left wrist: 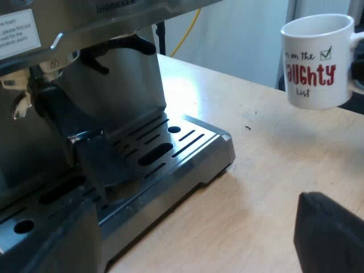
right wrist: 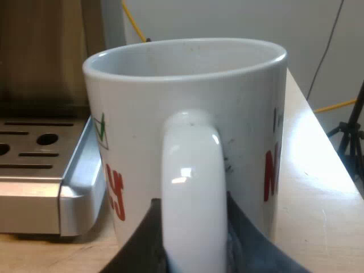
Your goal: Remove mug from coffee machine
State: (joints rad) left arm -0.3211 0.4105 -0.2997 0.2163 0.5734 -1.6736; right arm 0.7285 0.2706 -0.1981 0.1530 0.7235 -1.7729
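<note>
While the right gripper [right wrist: 193, 253] is clamped on its handle, 1 black finger pressed to each side of the white loop, the mug [left wrist: 315, 60] hangs in the air, clear of the espresso machine [left wrist: 108, 68] and well out from its front. It is white and upright, its open mouth up, with red lettering, small dark script and a green tick box on its side. From the right wrist, the mug [right wrist: 142, 114] sits just beside the outer corner of the machine's slotted metal drip tray [right wrist: 34, 153], not on it. Beneath the mug is the pale wooden table [left wrist: 273, 170] that the machine stands on. At the machine's front, a metal holder [left wrist: 23, 85] is locked in place, its dark handle reaching out over the drip tray [left wrist: 170, 142]. The left gripper [left wrist: 193, 202] is low before the machine's tray, its 2 fingers spread wide apart with nothing between them.
</note>
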